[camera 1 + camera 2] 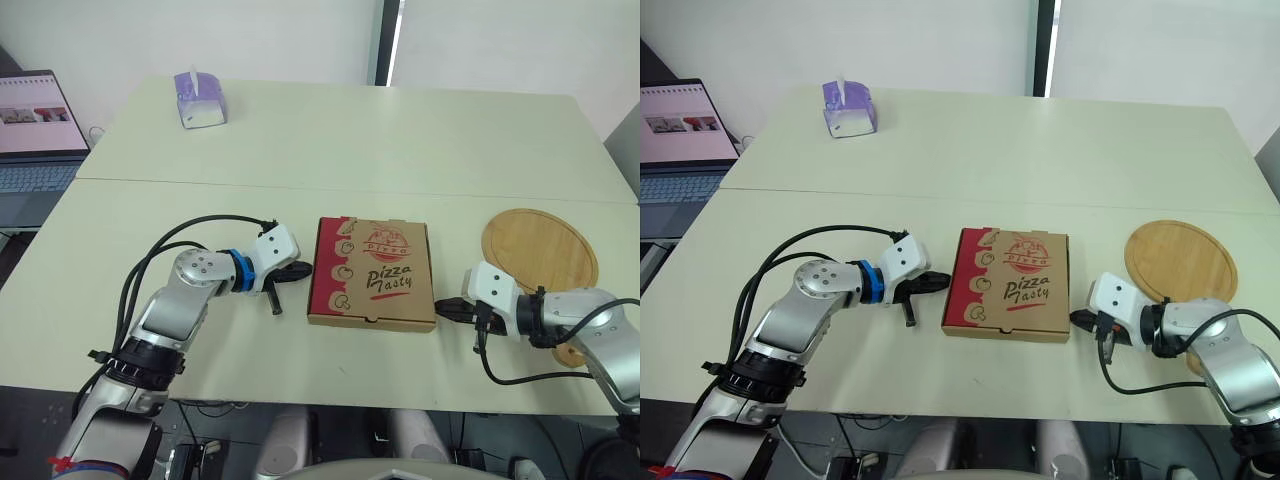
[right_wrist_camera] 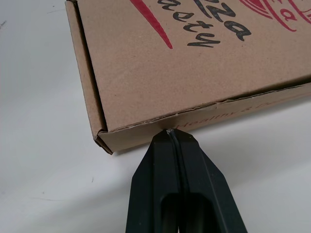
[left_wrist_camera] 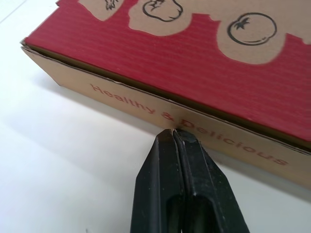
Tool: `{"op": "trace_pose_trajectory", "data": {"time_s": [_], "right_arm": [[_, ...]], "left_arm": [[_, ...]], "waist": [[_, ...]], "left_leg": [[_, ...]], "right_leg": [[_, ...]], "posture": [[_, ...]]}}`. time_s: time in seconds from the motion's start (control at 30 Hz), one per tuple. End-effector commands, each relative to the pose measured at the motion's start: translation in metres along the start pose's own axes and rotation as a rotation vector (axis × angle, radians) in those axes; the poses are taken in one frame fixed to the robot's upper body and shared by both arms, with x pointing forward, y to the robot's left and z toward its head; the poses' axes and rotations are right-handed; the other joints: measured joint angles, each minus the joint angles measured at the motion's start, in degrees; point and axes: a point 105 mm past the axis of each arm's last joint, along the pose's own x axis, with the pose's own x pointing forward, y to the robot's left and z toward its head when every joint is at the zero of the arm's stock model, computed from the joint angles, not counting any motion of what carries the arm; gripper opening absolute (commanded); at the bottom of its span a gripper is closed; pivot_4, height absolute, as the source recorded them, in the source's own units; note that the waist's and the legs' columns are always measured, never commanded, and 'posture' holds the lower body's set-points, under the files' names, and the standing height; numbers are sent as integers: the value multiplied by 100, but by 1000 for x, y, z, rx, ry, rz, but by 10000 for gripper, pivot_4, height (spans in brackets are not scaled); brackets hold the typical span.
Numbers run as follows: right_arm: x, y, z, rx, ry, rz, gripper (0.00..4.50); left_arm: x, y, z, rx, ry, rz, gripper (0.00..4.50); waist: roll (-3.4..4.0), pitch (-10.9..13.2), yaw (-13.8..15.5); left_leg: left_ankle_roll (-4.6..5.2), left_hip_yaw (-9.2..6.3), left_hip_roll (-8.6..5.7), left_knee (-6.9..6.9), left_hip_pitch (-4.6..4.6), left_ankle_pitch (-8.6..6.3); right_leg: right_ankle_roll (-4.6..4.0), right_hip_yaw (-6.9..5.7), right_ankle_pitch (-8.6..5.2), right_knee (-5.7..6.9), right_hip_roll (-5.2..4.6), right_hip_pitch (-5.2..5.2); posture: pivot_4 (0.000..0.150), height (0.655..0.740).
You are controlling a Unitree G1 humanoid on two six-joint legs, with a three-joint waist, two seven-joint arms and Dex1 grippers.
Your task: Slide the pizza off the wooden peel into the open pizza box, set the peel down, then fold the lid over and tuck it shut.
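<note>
Right gripper (image 2: pixel 170 133): forearm low over the table (image 1: pixel 400 150), fingers pressed together, tips at the pizza box (image 1: pixel 372 270)'s right wall.
Left gripper (image 3: pixel 174 132): elbow bent, fingers pressed together, pointing at the box's left wall.
Pizza box: lid down, flat between both grippers.
Wooden peel (image 1: pixel 538 245): flat, just behind the right arm.
Tissue box (image 1: pixel 200 100): far left.

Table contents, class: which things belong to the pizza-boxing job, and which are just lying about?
Job: pizza box, lid closed; wooden peel, bare, on the box's right.
Lying about: tissue box; laptop, open.
</note>
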Motion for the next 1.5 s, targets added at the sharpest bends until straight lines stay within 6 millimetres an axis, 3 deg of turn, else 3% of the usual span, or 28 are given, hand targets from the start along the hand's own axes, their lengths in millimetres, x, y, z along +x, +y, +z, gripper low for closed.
{"op": "trace_pose_trajectory", "data": {"time_s": [0.03, 0.27, 0.43, 0.47, 0.53, 0.63, 0.73, 0.93, 1.03, 1.3, 1.4, 1.5], "right_arm": [[0, 6, 15, -43, -47, 18, 277], [-5, -6, 6, -44, -16, -24, 277], [-38, -28, 2, -47, -9, -146, 277], [-46, -35, 6, -48, -39, -196, 1899], [-63, -43, 11, -28, -84, -270, 5778], [-96, -61, 13, 26, -139, -456, 15975], [-122, -63, 7, 65, -145, -562, 24873], [-163, -57, -20, 185, -119, -704, 45000], [-167, -50, -28, 214, -116, -705, 45000], [-176, -28, -45, 321, -91, -595, 45000], [-153, -7, -26, 307, -108, -440, 45000], [-119, 35, -3, 215, -111, -192, 45000]], "left_arm": [[-2, -6, 11, 27, -31, -26, 0], [-7, -4, 5, 24, -6, -6, 0], [-42, 20, 11, -10, -100, 124, 0], [-51, 24, 13, -28, -130, 148, 0], [-67, 30, 14, -48, -174, 185, 0], [-89, 45, 16, -125, -280, 283, 5766], [-108, 56, 8, -183, -320, 367, 13810], [-138, 64, -12, -227, -307, 477, 33972], [-146, 64, -20, -249, -301, 517, 43849], [-166, 52, -40, -301, -266, 562, 44677], [-167, 40, -39, -285, -260, 515, 44677], [-155, 18, -25, -240, -308, 378, 44677]], "waist": [[0, 0, -1], [0, 0, 0], [0, 0, 7], [-1, 0, 8], [0, 0, 2], [0, 0, 18], [0, 0, 34], [0, 0, 27], [0, 0, 25], [1, -1, 17], [2, -1, 14], [6, -4, 15]], "left_leg": [[0, 0, 0, 0, 0, 0], [1, 0, 0, 0, 0, 0], [1, 0, 0, 0, -1, 0], [0, -2, 1, 0, -1, 0], [1, 0, 1, 0, -1, 0], [2, -2, 2, -1, 1, -2], [2, -2, 1, -1, 0, -2], [4, 0, 2, -3, 2, -3], [5, 2, 2, -3, 4, -3], [5, 4, 3, -3, 6, -4], [7, 3, 5, -5, 6, -4], [7, 3, 7, -5, 7, -4]], "right_leg": [[0, 1, 0, 0, 0, 0], [0, 0, 0, 0, 0, 0], [0, 0, 0, 0, 0, -1], [0, -1, 0, 0, 0, -1], [0, 0, 0, -1, 0, -1], [0, -2, 0, -1, 0, 1], [0, -1, 0, -2, -1, 3], [0, 0, 0, -2, -1, 3], [0, 2, 0, -2, -1, 5], [1, 3, -1, -1, -1, 5], [1, 3, -1, -3, -1, 5], [3, 2, -2, -3, -1, 5]], "posture": [[1500, 7400], [1500, 7400], [1500, 7400], [1500, 7400], [1500, 7400], [1500, 7400], [1500, 7400], [1500, 7400], [1500, 7400], [1500, 7400], [1500, 7400], [1500, 7400]]}}
